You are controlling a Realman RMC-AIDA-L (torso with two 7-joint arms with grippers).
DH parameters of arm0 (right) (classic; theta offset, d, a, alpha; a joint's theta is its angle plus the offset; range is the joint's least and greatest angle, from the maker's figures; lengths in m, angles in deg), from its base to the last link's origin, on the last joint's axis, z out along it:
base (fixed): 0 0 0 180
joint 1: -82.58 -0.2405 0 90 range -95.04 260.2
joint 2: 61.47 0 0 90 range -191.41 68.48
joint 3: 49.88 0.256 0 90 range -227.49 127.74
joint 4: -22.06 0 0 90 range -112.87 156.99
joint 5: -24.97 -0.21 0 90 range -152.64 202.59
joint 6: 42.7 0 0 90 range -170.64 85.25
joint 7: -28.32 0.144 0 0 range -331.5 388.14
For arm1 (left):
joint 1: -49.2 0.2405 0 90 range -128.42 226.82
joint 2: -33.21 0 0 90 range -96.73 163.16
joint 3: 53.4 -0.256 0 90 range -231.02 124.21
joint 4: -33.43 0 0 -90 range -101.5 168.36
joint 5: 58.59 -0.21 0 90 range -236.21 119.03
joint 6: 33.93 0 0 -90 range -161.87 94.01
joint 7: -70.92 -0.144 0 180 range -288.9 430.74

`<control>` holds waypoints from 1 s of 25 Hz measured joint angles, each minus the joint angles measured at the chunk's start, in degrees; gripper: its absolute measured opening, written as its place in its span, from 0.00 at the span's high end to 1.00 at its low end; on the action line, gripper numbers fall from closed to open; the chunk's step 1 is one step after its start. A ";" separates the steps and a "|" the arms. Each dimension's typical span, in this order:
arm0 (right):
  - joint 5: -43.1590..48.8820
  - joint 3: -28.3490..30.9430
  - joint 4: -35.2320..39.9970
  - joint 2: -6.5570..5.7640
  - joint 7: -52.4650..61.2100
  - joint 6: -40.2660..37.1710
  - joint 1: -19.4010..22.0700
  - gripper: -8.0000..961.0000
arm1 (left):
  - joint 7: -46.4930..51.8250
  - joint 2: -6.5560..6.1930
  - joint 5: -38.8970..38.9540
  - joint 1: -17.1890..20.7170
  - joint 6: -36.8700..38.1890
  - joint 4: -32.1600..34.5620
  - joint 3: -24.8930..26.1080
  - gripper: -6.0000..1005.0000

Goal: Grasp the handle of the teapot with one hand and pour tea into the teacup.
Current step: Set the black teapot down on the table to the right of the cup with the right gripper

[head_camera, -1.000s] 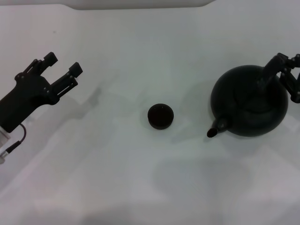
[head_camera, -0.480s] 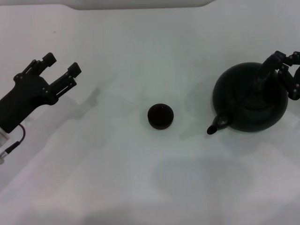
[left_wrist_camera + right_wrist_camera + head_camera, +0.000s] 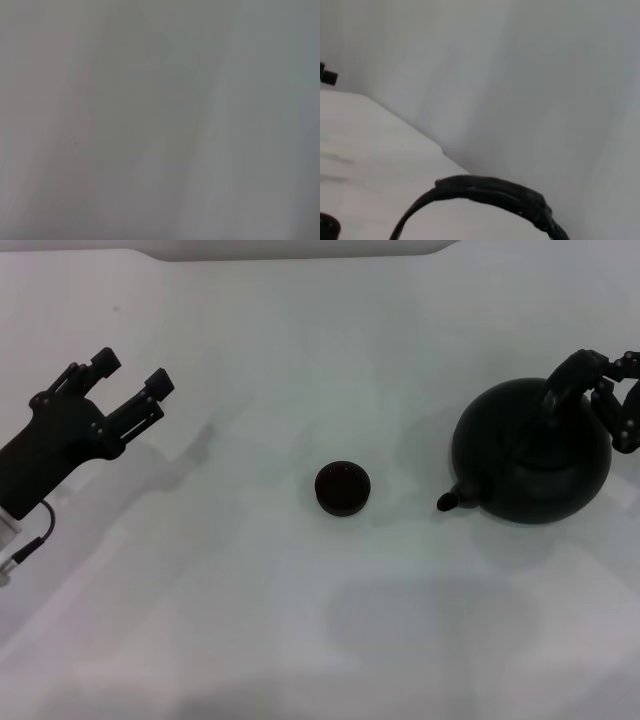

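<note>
The matte-black teapot (image 3: 530, 465) stands at the right of the white table, its short spout (image 3: 447, 502) pointing left toward the teacup (image 3: 343, 487), a tiny dark bowl at the table's middle. My right gripper (image 3: 592, 372) reaches in from the right edge and is shut on the arched handle (image 3: 560, 382) above the pot's top. In the right wrist view the ribbed handle (image 3: 490, 192) curves across the lower part; that arm's fingers do not show. My left gripper (image 3: 132, 371) hovers open at the far left, well away from both.
The white table (image 3: 300, 620) spreads around the cup and pot. A pale raised edge (image 3: 300, 250) runs along the back. The left wrist view holds only blank grey-white surface.
The teapot has shifted slightly back and its spout tip has risen and swung a little, with the handle pulled upright by my right gripper. The left arm has barely moved.
</note>
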 joint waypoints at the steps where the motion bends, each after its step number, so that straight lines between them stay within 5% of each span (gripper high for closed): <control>1: 0.00 0.00 0.00 0.00 0.00 0.00 0.00 0.88 | 0.00 0.00 0.00 0.00 0.00 0.00 0.00 0.16; 15: -0.27 1.27 -0.90 0.11 -1.02 1.14 -0.42 0.82 | 0.13 0.09 0.03 -0.25 0.08 0.01 -0.20 0.16; 20: -0.33 2.15 -1.34 0.11 -0.71 0.90 -0.59 0.65 | 0.17 0.20 0.10 -0.32 0.09 0.00 -0.13 0.16; 25: -0.41 3.10 -1.95 0.13 -0.32 -0.40 -0.69 0.59 | 0.11 0.17 0.10 -0.47 0.09 0.01 -0.01 0.16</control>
